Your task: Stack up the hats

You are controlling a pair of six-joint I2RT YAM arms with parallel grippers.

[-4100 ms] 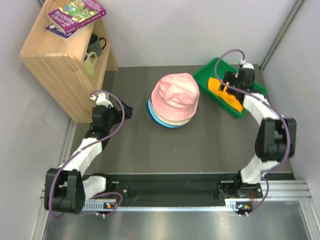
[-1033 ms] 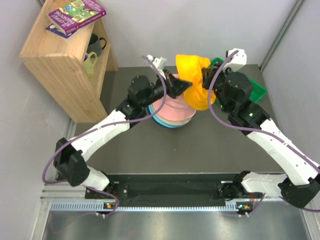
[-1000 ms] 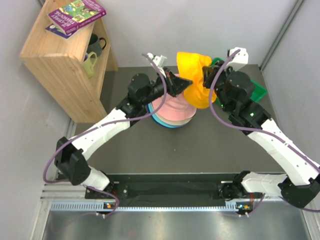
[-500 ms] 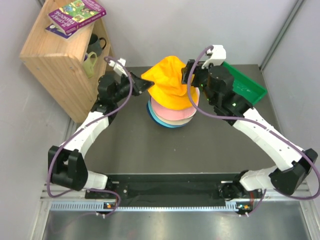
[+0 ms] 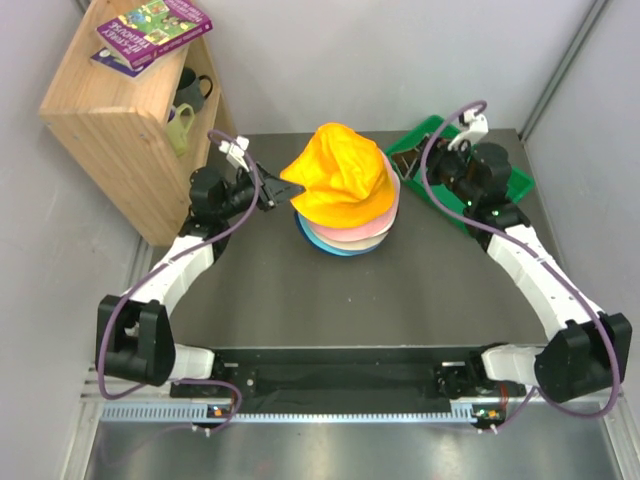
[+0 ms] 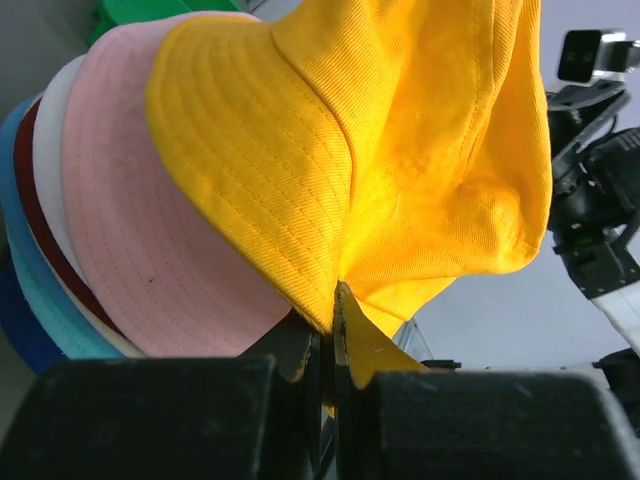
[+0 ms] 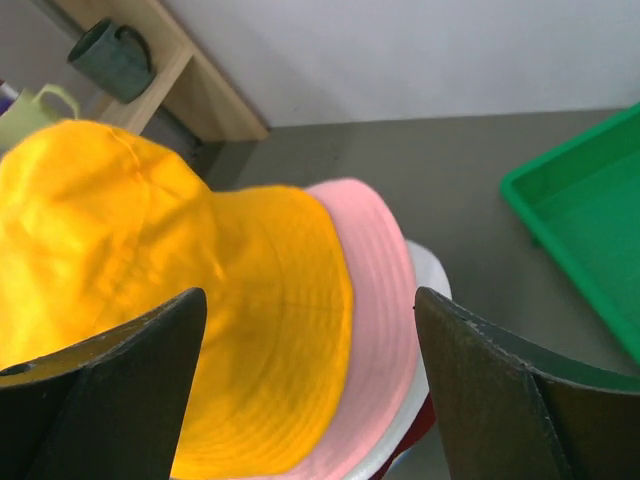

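The orange-yellow hat [image 5: 340, 185] sits crumpled on top of the stack of hats, over the pink hat [image 5: 358, 228] and a blue brim [image 5: 335, 249] at the bottom. My left gripper [image 5: 274, 192] is shut on the yellow hat's left brim. In the left wrist view that brim [image 6: 300, 200] is pinched at the gripper [image 6: 333, 320], with the pink hat [image 6: 130, 230] behind. My right gripper [image 5: 406, 164] is open, just right of the stack, holding nothing. Its wrist view looks between the fingers [image 7: 110, 390] at the yellow hat [image 7: 150, 280], the pink hat [image 7: 385, 300] and a white brim [image 7: 432, 285].
A green tray [image 5: 508, 178] lies at the back right, also in the right wrist view [image 7: 590, 230]. A wooden shelf [image 5: 110, 130] with mugs [image 5: 188, 92] and books [image 5: 152, 28] stands at the back left, close behind the left arm.
The right gripper opened, let go of the yellow hat and drew back right toward the tray. The hat settled lower onto the pink hat. The left gripper keeps its hold on the brim.
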